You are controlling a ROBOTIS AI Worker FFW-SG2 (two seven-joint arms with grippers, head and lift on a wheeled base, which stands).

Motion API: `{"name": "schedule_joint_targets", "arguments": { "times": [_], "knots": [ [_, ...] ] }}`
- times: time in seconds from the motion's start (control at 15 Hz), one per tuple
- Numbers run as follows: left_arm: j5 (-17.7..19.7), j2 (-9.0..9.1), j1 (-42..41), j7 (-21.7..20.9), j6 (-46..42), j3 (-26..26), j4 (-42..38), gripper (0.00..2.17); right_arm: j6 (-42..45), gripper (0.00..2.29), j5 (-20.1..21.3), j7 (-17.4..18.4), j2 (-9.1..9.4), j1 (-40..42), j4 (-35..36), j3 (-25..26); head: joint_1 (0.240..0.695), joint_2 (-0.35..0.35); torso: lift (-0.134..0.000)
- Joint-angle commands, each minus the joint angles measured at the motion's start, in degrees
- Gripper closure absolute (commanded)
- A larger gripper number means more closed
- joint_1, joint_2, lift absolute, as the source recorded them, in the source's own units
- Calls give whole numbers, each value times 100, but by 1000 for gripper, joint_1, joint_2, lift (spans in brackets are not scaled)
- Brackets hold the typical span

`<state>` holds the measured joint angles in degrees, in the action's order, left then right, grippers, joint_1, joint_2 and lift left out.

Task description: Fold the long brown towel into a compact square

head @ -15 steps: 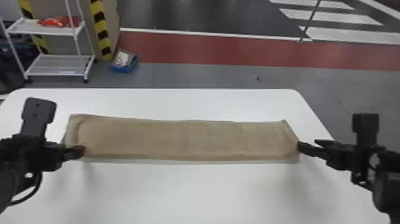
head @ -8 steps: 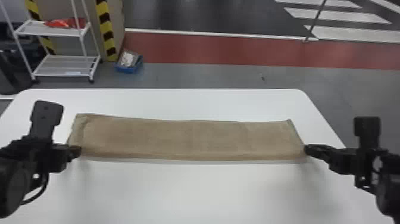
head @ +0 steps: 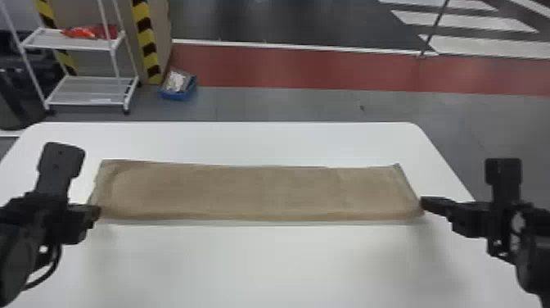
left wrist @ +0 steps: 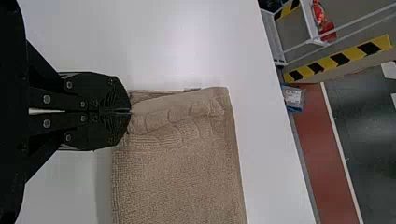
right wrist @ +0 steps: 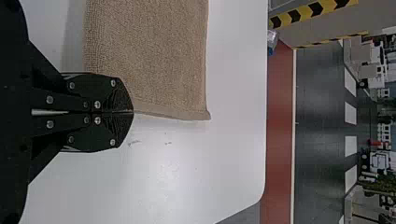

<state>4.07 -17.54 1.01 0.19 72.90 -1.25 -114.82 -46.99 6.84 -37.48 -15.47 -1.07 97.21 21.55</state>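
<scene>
The brown towel (head: 262, 192) lies as a long flat strip across the table, its long sides running left to right. At its near left corner is my left gripper (head: 98, 211), and at its near right corner my right gripper (head: 423, 203). In the left wrist view the left gripper (left wrist: 130, 111) is shut on the towel (left wrist: 182, 172), whose end shows raised creases beside the fingertips. The right wrist view has the right gripper (right wrist: 132, 112) shut on the corner of the towel (right wrist: 149, 56), at its hemmed short edge.
The white table (head: 262, 262) extends in front of and behind the towel. Beyond its far edge stand a white shelf rack (head: 88, 90) at the left and a blue box (head: 178, 92) on the floor.
The head view has shifted, so the background and table appear farther right. The towel keeps its strip shape, and both grippers stay at its near corners.
</scene>
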Motion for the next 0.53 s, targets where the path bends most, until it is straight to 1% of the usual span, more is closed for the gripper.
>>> {"name": "schedule_joint_targets", "arguments": {
  "times": [0.0, 0.13, 0.2, 0.4, 0.47],
  "knots": [
    [-117, -13, -180, -2, 282, 90, -427, 1629, -8, 1663, 46, 4, 0, -69, 0, -125, 695, -113, -123],
    [-170, -30, -312, -28, 335, 169, -585, 1629, -8, 1663, 89, 4, 26, -86, 9, -186, 695, -104, -123],
    [-170, -30, -338, -37, 353, 231, -594, 1629, -8, 1663, 142, 4, 70, -86, 9, -195, 695, -99, -123],
    [-170, -30, -382, -19, 335, 257, -594, 1625, -8, 1659, 169, 4, 79, -60, 9, -213, 695, -77, -123],
    [-161, -30, -391, -2, 317, 257, -594, 1588, 9, 1551, 169, 4, 79, -42, 9, -213, 695, -75, -123]
  ]
}}
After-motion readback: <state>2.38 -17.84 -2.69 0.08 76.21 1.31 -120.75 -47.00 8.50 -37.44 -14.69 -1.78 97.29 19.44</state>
